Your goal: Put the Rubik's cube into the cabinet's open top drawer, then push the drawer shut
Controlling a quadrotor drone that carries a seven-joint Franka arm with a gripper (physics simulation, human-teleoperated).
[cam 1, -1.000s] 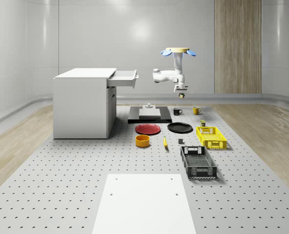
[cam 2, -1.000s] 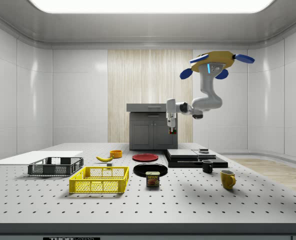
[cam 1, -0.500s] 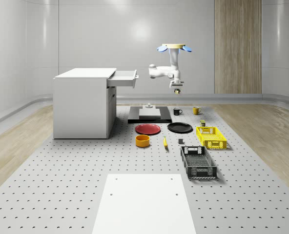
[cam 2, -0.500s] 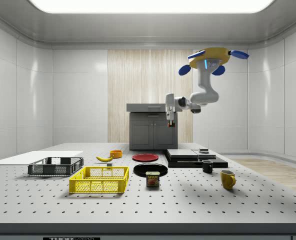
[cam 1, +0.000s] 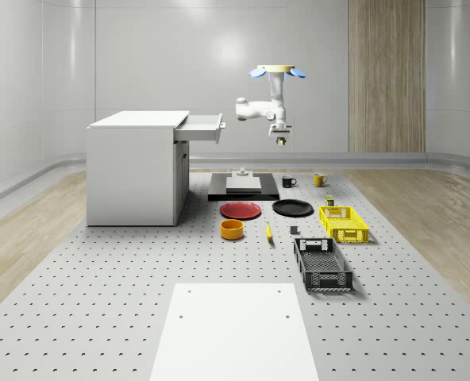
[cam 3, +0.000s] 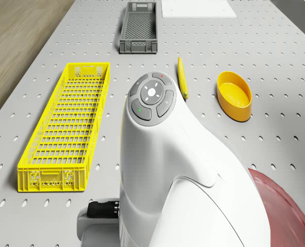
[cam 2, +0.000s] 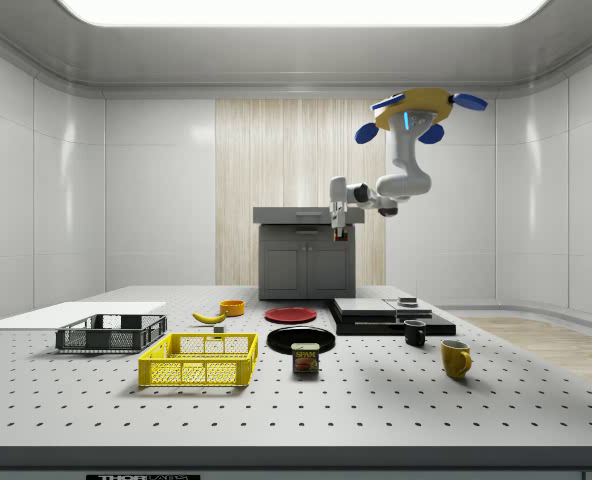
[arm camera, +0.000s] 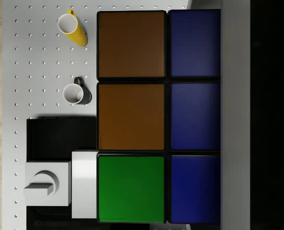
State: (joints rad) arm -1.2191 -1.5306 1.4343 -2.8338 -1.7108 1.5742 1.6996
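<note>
1. Drone (cam 1: 276,71) hovers high above the worktop (cam 1: 140,302), to the whole-scene view's right of the cabinet (cam 1: 136,171).
2. Claw (cam 1: 280,140) hangs below the arm, clamped on the Rubik's cube (arm camera: 159,117).
3. Top drawer (cam 1: 203,125) stands open; cube is well apart from it, over the black platform (cam 1: 243,190).
</note>
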